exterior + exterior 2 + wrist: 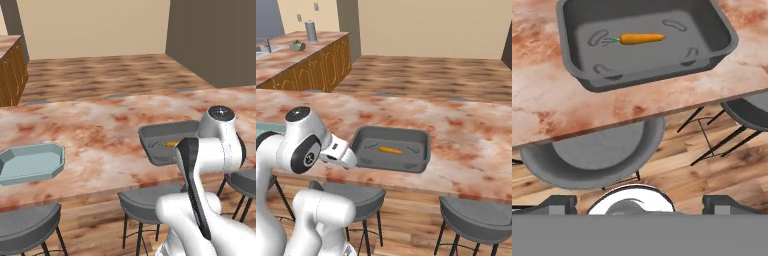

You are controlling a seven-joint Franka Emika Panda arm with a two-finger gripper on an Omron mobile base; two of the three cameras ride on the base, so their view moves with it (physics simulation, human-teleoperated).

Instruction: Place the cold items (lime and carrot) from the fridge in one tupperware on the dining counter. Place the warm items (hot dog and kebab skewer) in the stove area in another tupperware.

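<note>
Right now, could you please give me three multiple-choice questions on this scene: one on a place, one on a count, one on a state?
1. Where does the carrot lie?
A. In the dark grey tupperware
B. On a stool
C. On the floor

2. How many tupperwares stand on the dining counter?
A. One
B. Two
C. Four

3. How is the gripper?
A. Shut on the carrot
B. Shut on nothing
C. Open

Answers:
1 A, the carrot rests on its bottom.
2 B, the grey one and the light blue tupperware.
3 C, its fingertips stand far apart, holding nothing.
</note>
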